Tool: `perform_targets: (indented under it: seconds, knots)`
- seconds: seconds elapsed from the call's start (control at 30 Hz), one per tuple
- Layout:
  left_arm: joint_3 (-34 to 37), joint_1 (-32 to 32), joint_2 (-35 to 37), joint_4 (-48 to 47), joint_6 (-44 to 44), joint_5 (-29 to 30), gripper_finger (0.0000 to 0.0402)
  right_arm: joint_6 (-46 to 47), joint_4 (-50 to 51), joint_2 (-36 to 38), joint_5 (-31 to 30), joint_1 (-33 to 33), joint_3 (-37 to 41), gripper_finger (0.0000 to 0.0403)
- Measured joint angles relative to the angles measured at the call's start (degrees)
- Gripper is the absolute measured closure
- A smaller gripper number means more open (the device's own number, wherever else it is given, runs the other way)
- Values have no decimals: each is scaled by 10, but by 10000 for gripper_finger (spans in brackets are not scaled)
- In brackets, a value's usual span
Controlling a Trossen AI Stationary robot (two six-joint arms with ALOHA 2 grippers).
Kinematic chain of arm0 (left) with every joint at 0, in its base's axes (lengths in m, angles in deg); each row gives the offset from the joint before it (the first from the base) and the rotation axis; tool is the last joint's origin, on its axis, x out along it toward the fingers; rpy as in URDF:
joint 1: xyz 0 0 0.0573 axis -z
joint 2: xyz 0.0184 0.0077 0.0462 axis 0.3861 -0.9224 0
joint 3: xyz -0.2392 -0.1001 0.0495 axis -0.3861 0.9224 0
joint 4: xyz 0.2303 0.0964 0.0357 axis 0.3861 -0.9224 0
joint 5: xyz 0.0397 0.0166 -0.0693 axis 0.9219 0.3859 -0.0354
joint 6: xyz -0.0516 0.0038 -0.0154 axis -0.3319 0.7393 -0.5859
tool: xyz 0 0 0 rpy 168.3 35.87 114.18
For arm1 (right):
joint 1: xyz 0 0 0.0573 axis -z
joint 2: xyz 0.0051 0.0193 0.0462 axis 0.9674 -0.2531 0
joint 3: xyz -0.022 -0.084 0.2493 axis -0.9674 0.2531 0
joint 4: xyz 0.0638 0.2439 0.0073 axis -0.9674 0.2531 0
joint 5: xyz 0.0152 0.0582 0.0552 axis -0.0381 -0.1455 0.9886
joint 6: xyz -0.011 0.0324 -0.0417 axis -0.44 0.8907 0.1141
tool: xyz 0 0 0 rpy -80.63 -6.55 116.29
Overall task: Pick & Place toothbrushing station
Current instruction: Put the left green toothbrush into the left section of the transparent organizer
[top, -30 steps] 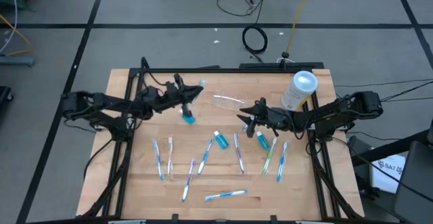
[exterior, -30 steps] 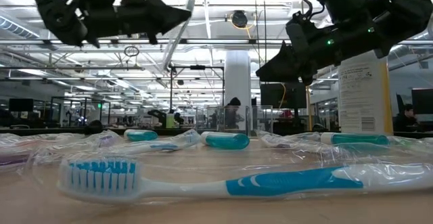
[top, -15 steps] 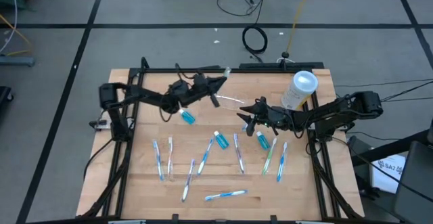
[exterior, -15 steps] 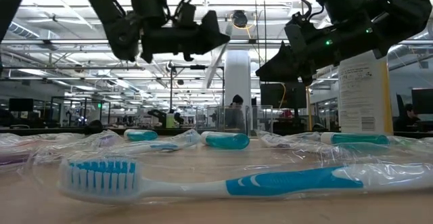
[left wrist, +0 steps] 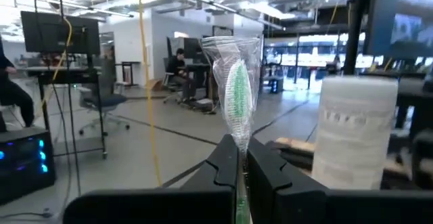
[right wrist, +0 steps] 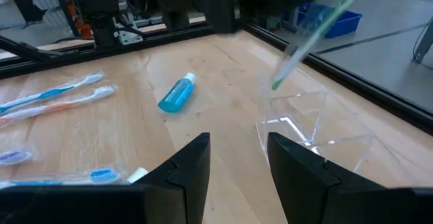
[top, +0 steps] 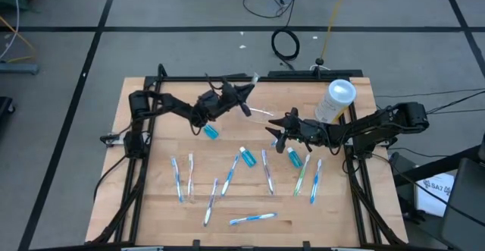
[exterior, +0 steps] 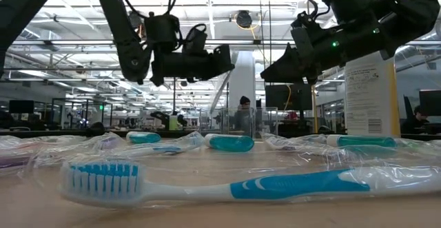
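Note:
The toothbrushing station [top: 258, 114], a small clear plastic holder, stands on the table's far middle; it also shows in the right wrist view [right wrist: 304, 122]. My left gripper [top: 244, 97] is above it, just to its left, shut on a green toothbrush in a clear wrapper [left wrist: 237, 82]. The brush's lower end [right wrist: 277, 83] hangs just over the holder. My right gripper [top: 276, 134] is open and empty, just right of and nearer than the holder, above the table. My left gripper pinches the wrapped green toothbrush by its handle [left wrist: 238, 158] between its two fingers, with the brush head [left wrist: 237, 78] sticking out beyond the fingertips. The brush is lifted clear and tilted, its lower end [exterior: 218, 121] slanting down toward the holder.
A tall whitish cylinder with a round white top [top: 336, 99] stands at the far right. Several wrapped toothbrushes [top: 254, 218] and blue tubes [top: 210, 132] [top: 247, 158] [top: 294, 157] lie across the table's middle and near half.
My left gripper has gone toward the table's right and far side with the green toothbrush, reaching the holder, and has come down a little in the last half second. The brush now hangs over the holder. My right gripper has kept still.

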Motion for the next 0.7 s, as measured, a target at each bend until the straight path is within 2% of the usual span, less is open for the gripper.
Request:
perform_targets:
  seconds: [0.13,0.33,0.53,0.7]
  knots:
    - [0,1,0,-34,5,10,392,0,1,0,0,0,0,264]
    - [0,-1,0,-85,6,112,384,0,2,0,0,0,0,264]
    - [0,0,0,-127,-7,118,390,0,2,0,0,0,0,264]
    - [0,7,0,-127,0,119,358,0,2,0,0,0,0,264]
